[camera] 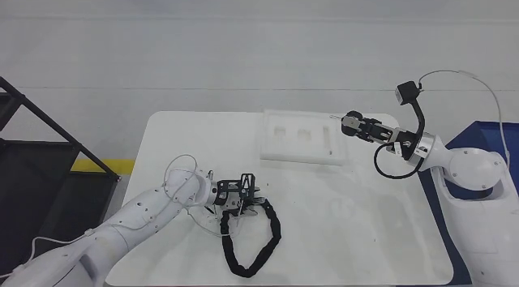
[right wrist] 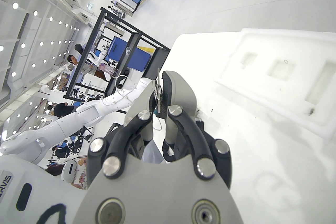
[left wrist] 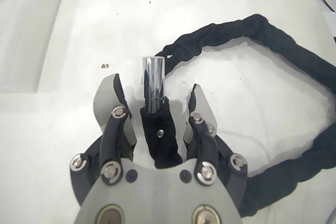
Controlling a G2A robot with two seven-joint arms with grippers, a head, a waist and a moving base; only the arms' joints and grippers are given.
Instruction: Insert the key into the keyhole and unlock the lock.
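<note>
Key (right wrist: 157,92): pinched by its head in my right gripper (right wrist: 158,80), with the thin blade poking out past the pads. I judge it is held this way so the blade is free to enter the lock.
Right gripper: closed tight on the key and held up off the table (camera: 365,230) on its right side, just beside the white foam tray (camera: 276,153). It is well apart from the lock.
Lock cylinder (left wrist: 153,75): chromed barrel lying on the table at front left. Its near end is tucked into a black fabric sleeve and its free end points away from my left wrist.
Chain (left wrist: 262,33): fabric-covered, lying in a slack loop on the table beside the cylinder.
Left gripper (left wrist: 156,83): fingers apart, one on each side of the cylinder, with gaps on both sides and nothing clamped. I judge it sits astride the barrel so it can steady it against the key's push and twist.
Keyhole: cannot make it out. It is probably in the barrel's far end face.
Stage (judgement): early. The key is secured, the lock is not yet gripped, and nothing is inserted.
Next move needs: closing on the barrel without rolling it, then lining the blade up with the barrel's axis.
Risk: the thin key could pivot between the pads, and the smooth round barrel could slip.
</note>
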